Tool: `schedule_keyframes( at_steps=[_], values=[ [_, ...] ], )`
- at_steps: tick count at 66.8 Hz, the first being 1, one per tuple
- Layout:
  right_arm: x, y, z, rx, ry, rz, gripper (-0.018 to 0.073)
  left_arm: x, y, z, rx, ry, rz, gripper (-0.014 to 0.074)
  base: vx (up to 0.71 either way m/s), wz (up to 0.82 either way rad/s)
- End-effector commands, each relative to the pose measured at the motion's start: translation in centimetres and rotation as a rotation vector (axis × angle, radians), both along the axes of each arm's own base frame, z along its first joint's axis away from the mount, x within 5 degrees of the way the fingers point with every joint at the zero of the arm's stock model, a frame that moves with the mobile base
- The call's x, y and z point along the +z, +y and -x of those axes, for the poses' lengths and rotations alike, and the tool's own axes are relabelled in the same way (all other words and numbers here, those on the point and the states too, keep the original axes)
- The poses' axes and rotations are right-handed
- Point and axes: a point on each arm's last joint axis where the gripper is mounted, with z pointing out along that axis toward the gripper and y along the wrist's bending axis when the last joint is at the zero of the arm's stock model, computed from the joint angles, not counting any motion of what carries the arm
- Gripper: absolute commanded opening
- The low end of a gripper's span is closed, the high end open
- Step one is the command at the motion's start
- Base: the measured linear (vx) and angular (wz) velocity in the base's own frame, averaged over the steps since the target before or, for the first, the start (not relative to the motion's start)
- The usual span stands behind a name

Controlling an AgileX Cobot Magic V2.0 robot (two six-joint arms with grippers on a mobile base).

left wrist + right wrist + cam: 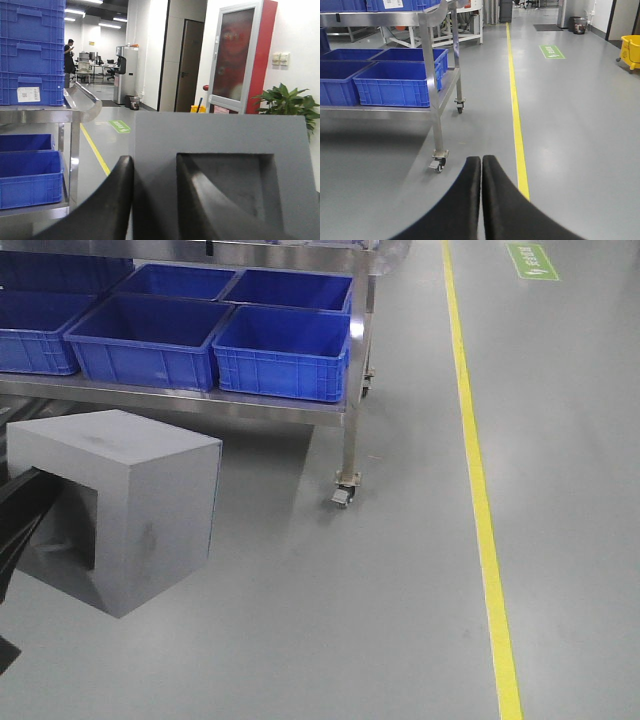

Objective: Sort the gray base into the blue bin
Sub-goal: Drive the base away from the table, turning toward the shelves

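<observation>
The gray base [140,500] is a matte light-gray block with a square recess, held in the air above the floor at the lower left of the front view. My left gripper [152,165] is shut on one wall of the gray base [220,135], one finger outside and one inside the recess. In the front view only a dark part of that arm [20,515] shows beside the block. Several blue bins [283,350] stand on the lower shelf of a steel cart, above and behind the block. My right gripper [481,162] is shut and empty, well above the floor.
The steel cart's leg and caster [343,495] stand to the right of the block. A yellow floor line [480,490] runs along the right. Stacked blue crates [32,50] sit on the cart's top shelf. A yellow mop bucket [631,50] stands far right.
</observation>
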Motion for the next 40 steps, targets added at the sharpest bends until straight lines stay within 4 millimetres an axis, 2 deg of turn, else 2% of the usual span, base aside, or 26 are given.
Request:
schedule_keyframes(
  at_steps=[1, 19, 40],
  values=[
    [0.48, -0.05, -0.21, -0.003, -0.050, 0.021, -0.0005, 2.07, 0.12, 0.29, -0.008, -0.111, 0.093, 0.0003, 0.32, 0.09],
    [0.48, -0.05, -0.21, -0.003, -0.050, 0.021, -0.0005, 2.07, 0.12, 0.29, -0.008, -0.111, 0.093, 0.0003, 0.30, 0.28],
    [0.48, -0.05, -0.21, -0.002, -0.050, 0.021, -0.0005, 2.07, 0.12, 0.29, -0.008, -0.111, 0.093, 0.0003, 0.28, 0.65]
  ],
)
